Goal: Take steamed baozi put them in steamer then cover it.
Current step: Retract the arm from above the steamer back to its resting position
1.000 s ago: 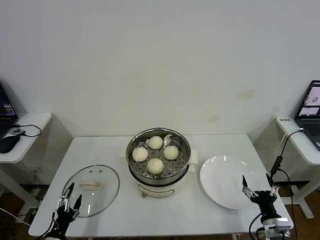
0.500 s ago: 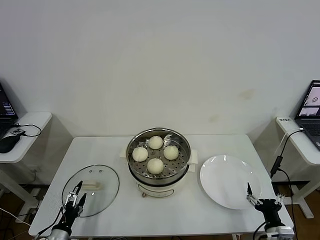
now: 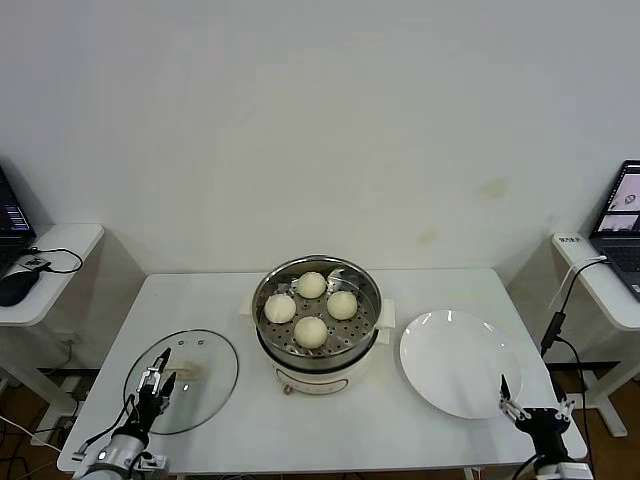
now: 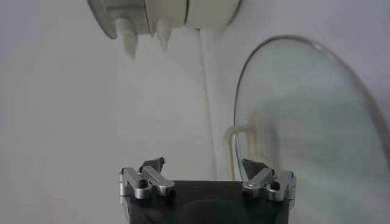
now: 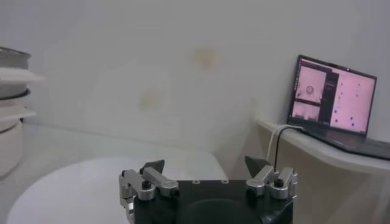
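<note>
The steamer (image 3: 372, 322) stands at the table's middle, uncovered, with four cream-white baozi (image 3: 311, 332) on its perforated tray. The glass cover (image 3: 205, 395) lies flat on the table to its left, with its cream bar handle (image 3: 186, 373) facing up. My left gripper (image 3: 156, 379) is open and empty over the cover's near-left edge, just short of the handle. In the left wrist view the gripper (image 4: 204, 164) points at the cover (image 4: 304, 122) and its handle (image 4: 247, 143), with the steamer (image 4: 164, 12) beyond. My right gripper (image 3: 535, 402) is open and empty at the near right corner.
A white plate (image 3: 460, 362) lies bare to the right of the steamer and also shows in the right wrist view (image 5: 73, 189). Side tables stand at both sides: a laptop (image 3: 622, 225) on the right one, a mouse (image 3: 18, 287) and cables on the left one.
My left gripper has moved forward over the cover's edge toward its handle. My right gripper has drawn back from the plate toward the near table edge.
</note>
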Motion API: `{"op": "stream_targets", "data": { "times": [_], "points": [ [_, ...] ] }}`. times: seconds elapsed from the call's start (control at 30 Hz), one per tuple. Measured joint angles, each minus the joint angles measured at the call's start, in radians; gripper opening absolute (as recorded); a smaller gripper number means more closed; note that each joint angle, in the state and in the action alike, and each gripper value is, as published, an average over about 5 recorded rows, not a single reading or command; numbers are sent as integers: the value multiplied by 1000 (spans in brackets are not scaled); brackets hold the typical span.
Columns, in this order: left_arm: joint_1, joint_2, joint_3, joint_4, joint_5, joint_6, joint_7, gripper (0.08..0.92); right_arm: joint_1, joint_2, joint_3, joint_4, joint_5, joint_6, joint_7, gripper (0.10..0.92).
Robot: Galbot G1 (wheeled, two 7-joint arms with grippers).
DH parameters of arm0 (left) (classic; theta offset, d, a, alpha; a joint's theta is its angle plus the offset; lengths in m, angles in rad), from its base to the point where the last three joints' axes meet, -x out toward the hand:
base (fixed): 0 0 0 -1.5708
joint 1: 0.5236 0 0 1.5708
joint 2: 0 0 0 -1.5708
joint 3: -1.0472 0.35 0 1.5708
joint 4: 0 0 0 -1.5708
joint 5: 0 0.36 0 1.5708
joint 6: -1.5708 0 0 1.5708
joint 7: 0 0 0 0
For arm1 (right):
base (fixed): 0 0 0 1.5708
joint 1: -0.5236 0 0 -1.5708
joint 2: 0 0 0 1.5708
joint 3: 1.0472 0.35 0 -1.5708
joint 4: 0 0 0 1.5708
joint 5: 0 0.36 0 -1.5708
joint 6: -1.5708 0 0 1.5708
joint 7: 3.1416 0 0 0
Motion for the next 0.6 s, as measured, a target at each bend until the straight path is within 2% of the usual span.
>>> {"op": "stream_targets", "data": {
  "times": [0.6],
  "points": [
    [-123,-1,34,98,7,-1,-1,823,-10,8,1,-16,-18,9,-5,823]
  ]
}}
